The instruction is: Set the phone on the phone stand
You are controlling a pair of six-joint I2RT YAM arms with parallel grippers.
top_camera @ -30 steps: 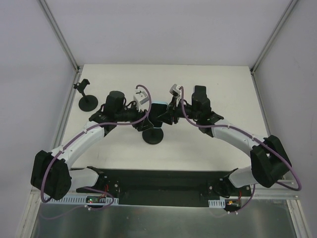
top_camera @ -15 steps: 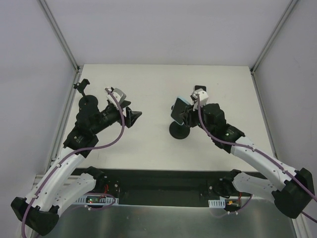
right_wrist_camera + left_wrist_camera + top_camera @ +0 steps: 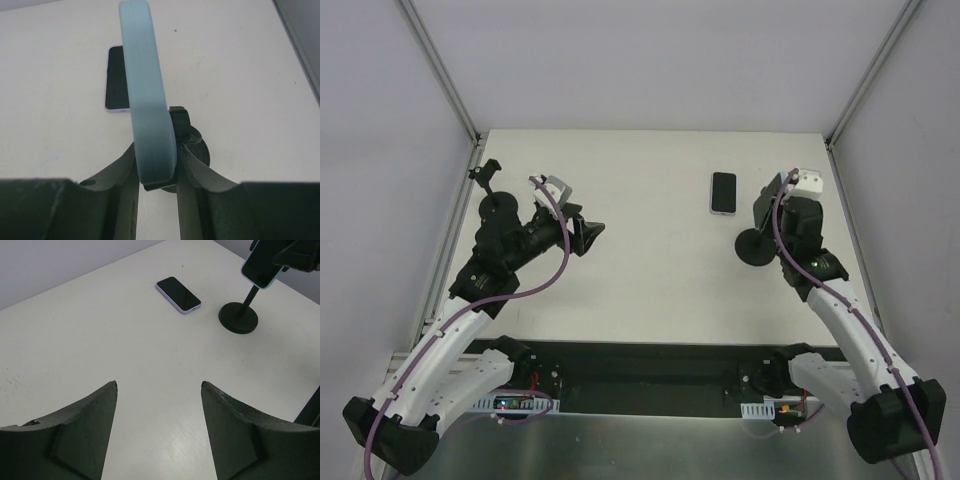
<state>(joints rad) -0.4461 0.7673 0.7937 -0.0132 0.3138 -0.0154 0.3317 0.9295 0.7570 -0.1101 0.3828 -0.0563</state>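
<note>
Right arm: swung from the middle of the surface out to its right side.
Phone stand: base shifted with it, from centre to the right.
Blue-cased phone: travelled along, clamped in the right pincer.
Dark phone: uncovered, lying flat; earlier hidden under the right arm.
Left arm: withdrawn from centre to the left; left pincer spread, holding nothing.
</note>
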